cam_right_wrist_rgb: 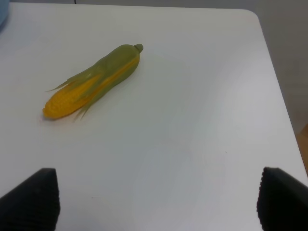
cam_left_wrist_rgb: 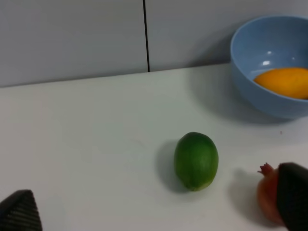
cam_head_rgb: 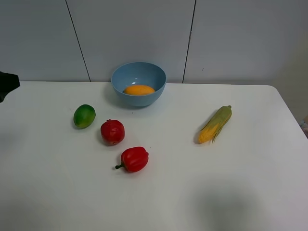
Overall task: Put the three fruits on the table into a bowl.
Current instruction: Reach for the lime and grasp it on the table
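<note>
Hanging wide and empty, both the left claw (cam_left_wrist_rgb: 156,208) and right claw (cam_right_wrist_rgb: 156,199) are hovering while the lime (cam_left_wrist_rgb: 196,161) is sitting at 8 o'clock from the bowl (cam_head_rgb: 122,96), looking light, firm and slick, so it is likely needing a pinch across its short middle.

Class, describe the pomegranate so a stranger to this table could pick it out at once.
From the light-blue bowl at the back of the table, come forward and slightly left. The pomegranate lies between the green lime and the red bell pepper. It is round and dark red, lacking the pepper's lobes and stem.
</note>
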Robot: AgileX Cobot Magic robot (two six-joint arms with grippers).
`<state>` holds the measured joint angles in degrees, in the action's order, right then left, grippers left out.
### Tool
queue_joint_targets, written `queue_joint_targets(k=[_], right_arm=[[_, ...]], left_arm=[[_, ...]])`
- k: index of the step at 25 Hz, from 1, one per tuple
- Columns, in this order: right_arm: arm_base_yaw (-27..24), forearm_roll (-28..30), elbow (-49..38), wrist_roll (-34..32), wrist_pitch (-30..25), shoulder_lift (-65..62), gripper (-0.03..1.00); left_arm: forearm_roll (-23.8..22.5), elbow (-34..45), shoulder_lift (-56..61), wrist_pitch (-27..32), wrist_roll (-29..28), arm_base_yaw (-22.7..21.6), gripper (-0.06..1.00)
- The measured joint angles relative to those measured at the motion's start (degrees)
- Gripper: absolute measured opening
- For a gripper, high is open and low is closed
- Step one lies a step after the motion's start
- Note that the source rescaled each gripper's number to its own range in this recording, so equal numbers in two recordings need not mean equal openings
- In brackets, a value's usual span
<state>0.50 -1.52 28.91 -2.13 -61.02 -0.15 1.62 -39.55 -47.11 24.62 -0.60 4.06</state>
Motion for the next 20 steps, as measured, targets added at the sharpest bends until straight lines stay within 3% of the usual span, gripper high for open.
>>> queue_joint_targets(k=[8,20], right_arm=[[0.0,0.0,0.0,0.0,0.0,0.0,0.42],[0.0,0.0,0.0,0.0,0.0,0.0,0.42]], left_arm=[[2.9,0.0,-19.75,-11.93,0.0,0.0,1.0],[3.12,-2.3,-38.75,-18.39,1.61,0.43,1.0]])
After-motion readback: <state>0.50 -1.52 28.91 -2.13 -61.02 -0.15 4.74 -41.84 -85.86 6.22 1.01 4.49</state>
